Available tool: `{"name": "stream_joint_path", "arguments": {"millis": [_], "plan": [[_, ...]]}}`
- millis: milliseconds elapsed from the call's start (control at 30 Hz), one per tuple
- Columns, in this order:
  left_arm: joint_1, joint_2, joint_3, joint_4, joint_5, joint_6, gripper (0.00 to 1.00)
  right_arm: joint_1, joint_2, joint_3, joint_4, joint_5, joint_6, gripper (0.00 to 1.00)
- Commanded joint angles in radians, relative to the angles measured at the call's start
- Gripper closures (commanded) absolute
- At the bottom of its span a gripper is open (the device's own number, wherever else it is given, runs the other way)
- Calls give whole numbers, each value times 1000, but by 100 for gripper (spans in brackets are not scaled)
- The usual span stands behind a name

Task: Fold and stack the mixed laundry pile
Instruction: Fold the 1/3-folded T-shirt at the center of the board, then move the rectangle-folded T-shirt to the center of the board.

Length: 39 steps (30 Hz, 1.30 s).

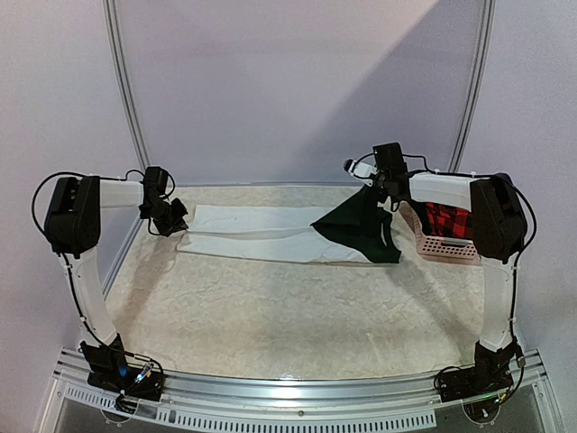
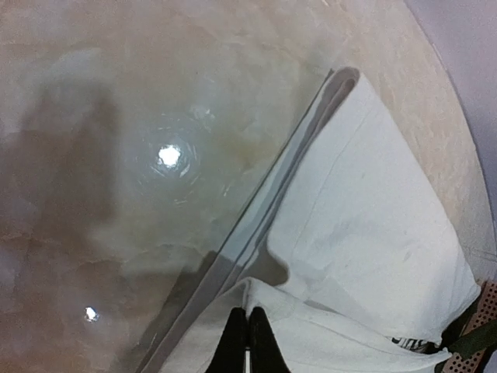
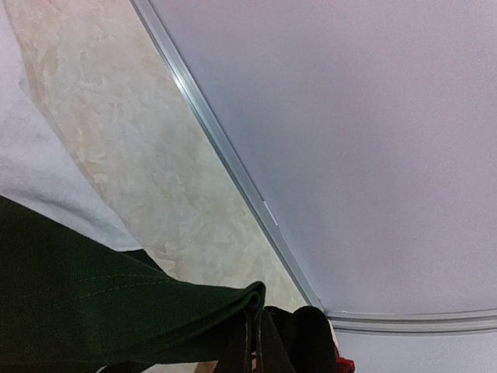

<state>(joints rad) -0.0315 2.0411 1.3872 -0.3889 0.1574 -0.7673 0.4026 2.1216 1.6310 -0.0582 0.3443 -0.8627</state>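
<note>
The right claw (image 3: 256,346), clamped on a bunched corner of the dark green garment (image 3: 93,311), holds it lifted above the far right of the bench (image 1: 270,307). The garment's lower edge lies draped over the right end of the long white cloth (image 1: 252,233). At the cloth's other end the left claw (image 2: 248,346) has its fingers pressed together on a raised fold of the white fabric. Just right of the green piece, the red-and-black checked flannel shirt (image 1: 448,219) sits in the pink basket (image 1: 451,251).

The step in hand appears to be laying the green garment on the white cloth. Doing it well likely means letting it settle flat there, while the left claw anchors the cloth against dragging or wrinkling. The bench top is pale, mottled and glossy, reflecting overhead lights. Plain lavender-grey walls (image 1: 297,81) close in behind.
</note>
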Motion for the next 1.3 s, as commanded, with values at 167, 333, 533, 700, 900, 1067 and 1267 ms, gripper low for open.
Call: {"name": "stream_joint_path", "arguments": {"millis": [167, 333, 533, 700, 900, 1067, 1267], "plan": [[18, 28, 44, -34, -40, 4, 90, -8, 58, 57, 22, 33, 22, 99], [18, -23, 68, -84, -84, 27, 74, -8, 71, 119, -24, 69, 50, 64], [-13, -212, 11, -74, -133, 128, 59, -9, -36, 171, -229, 20, 225, 51], [-80, -278, -60, -98, -154, 248, 58, -9, -189, 31, -442, -154, 335, 51], [-127, -197, -56, -173, -84, 339, 59, -10, -341, -255, -578, -377, 293, 51], [-131, -111, -13, -196, -68, 372, 64, -12, -387, -374, -562, -350, 260, 53], [-125, -16, 47, -213, -86, 380, 63, -12, -334, -359, -558, -349, 250, 56]]}}
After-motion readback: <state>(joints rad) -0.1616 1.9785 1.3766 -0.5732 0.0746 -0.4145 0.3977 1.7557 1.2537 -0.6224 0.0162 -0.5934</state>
